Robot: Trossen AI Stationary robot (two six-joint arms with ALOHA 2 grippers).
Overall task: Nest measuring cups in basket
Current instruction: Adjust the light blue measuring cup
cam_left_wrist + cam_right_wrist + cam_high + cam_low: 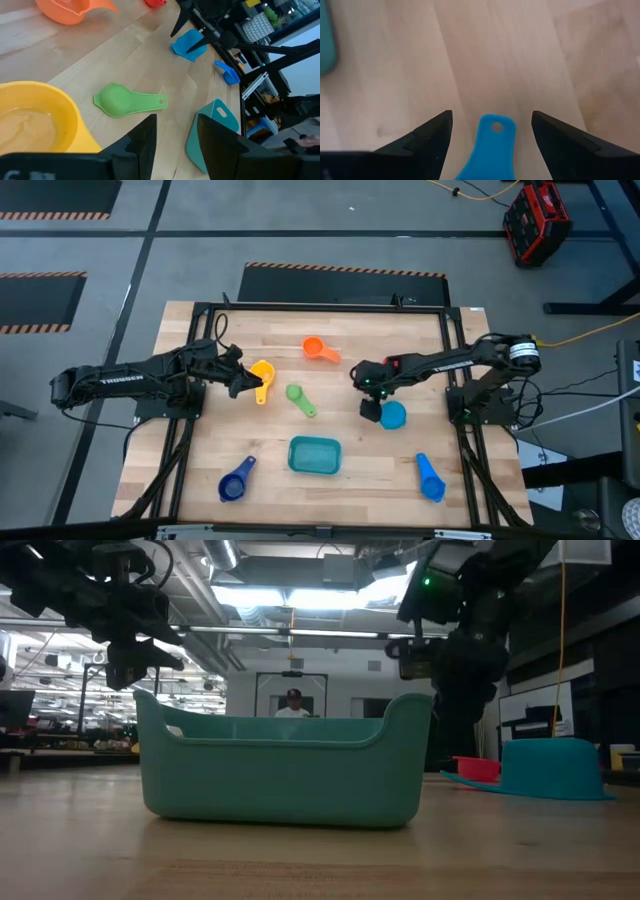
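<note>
Seven cups lie on the desk [200, 480] around one basket [315, 455], which sits near the front edge. Left fingers [243, 385] gape empty beside the yellow cup [262, 371]. Right fingers [370, 412] gape, straddling the light blue cup [393, 415] handle, not gripping.

Wooden table [340, 395]; red-black case [537, 223] on grey floor; person [293, 705] in background.
</note>
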